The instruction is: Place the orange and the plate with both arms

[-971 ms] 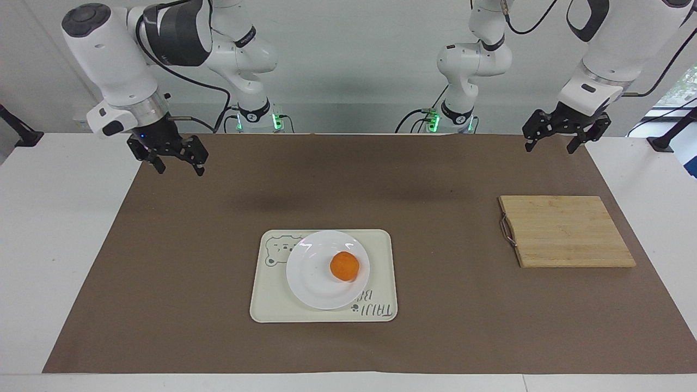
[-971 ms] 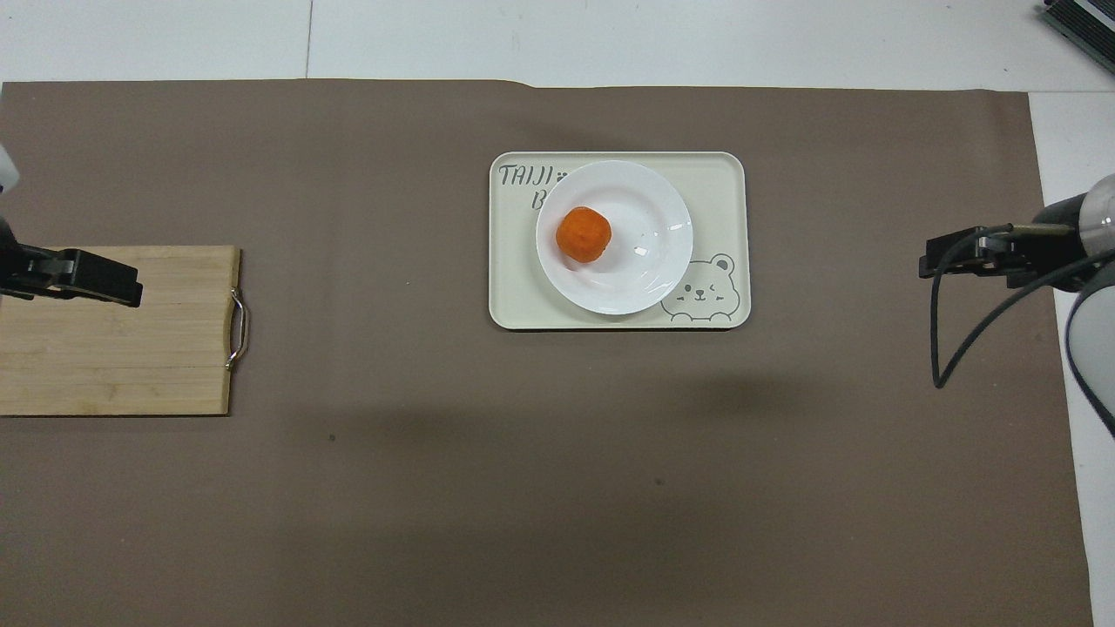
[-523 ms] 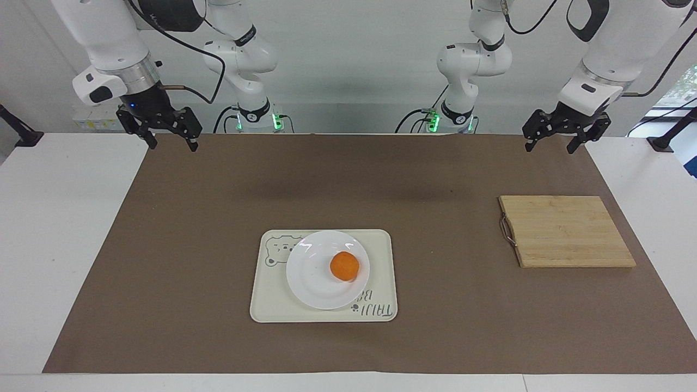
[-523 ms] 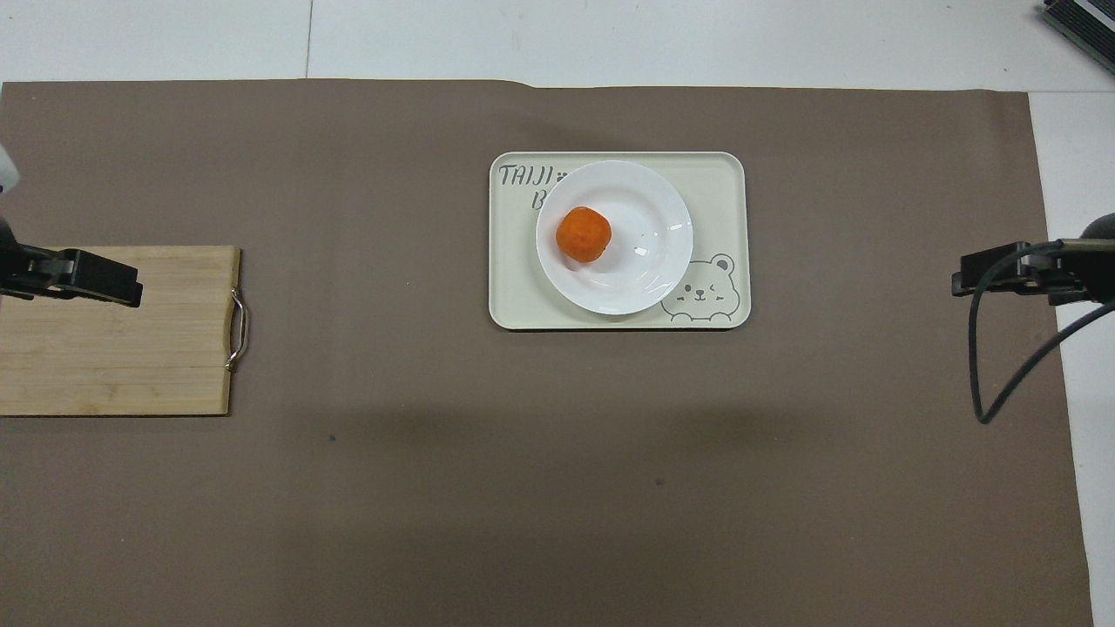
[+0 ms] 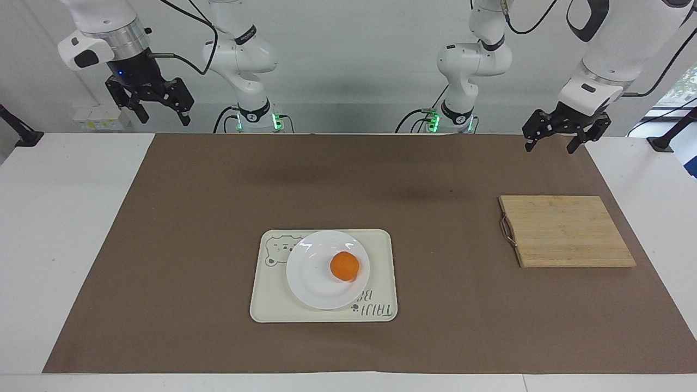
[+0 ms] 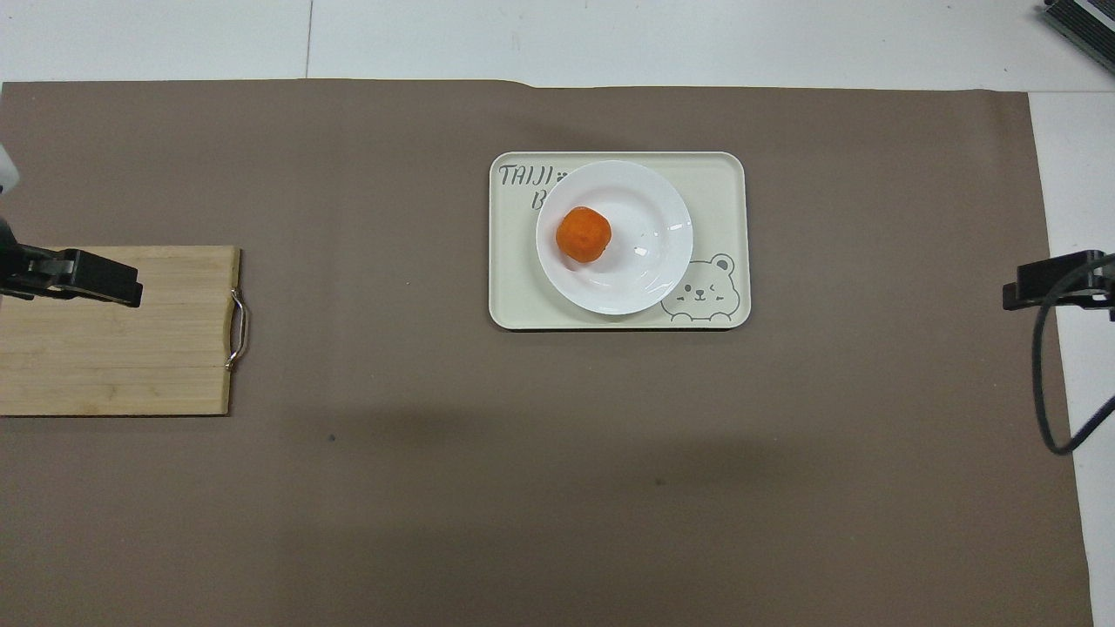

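The orange [image 5: 344, 266] lies on the white plate [image 5: 313, 272], off the plate's middle toward the left arm's end. The plate sits on a cream tray with a bear drawing [image 5: 267, 305] at mid-table. In the overhead view the orange [image 6: 584, 234], plate [image 6: 649, 252] and tray [image 6: 723, 183] show the same. My right gripper [image 5: 162, 117] is open, empty and raised high over the table's edge at the right arm's end; it shows in the overhead view [image 6: 1041, 283]. My left gripper [image 5: 550, 147] is open, empty and waits in the air over the mat at the left arm's end.
A bamboo cutting board with a metal handle [image 5: 566, 231] lies on the brown mat [image 5: 190, 245] toward the left arm's end. In the overhead view the left gripper [image 6: 83, 277] overlaps the board [image 6: 131, 357].
My right gripper has risen and drawn back toward the right arm's end of the table. The left arm, orange, plate and tray have not moved.
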